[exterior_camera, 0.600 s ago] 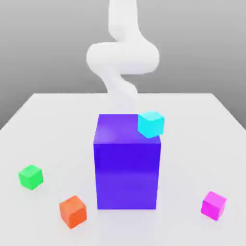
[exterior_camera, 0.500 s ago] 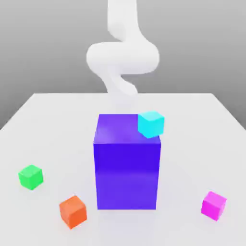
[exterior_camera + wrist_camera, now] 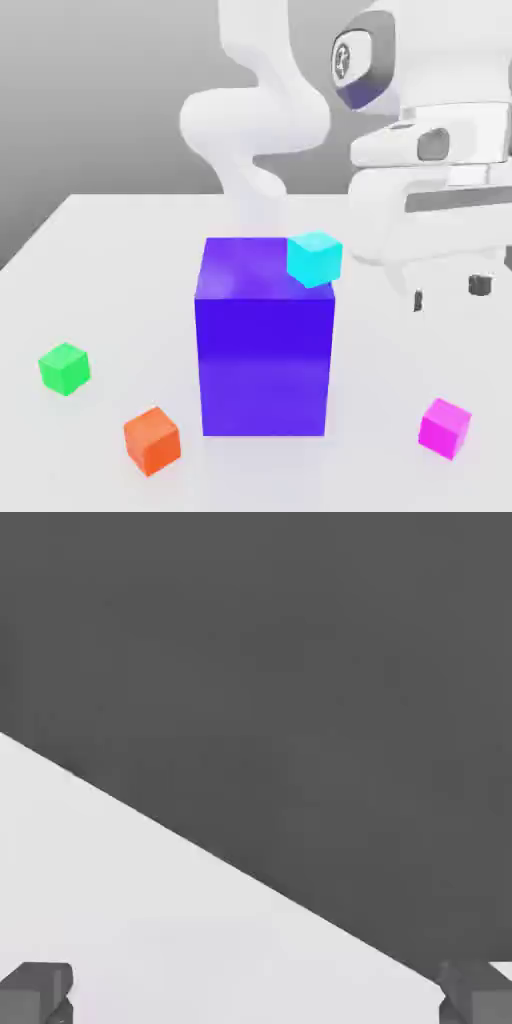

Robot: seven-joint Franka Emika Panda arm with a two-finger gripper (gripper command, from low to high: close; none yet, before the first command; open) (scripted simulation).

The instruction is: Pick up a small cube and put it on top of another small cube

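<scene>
White table (image 3: pixel 110 260), magenta cube (image 3: pixel 444 427) in front of fingers (image 3: pixel 480 285)

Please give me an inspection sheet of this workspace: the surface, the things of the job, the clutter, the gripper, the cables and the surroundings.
Surface: white table, flat, no marks.
Job's things: pink cube on the table at the exterior view's right front; orange cube on the table at the left front. They lie apart, with the blue block between them; not yet stacked.
Clutter: big blue block standing mid-table; cyan cube at its top right corner; green cube on the table at the left.
Gripper: gripper open, empty, above the table behind the pink cube.
Cables: nothing seen.
Surroundings: plain grey backdrop.
</scene>
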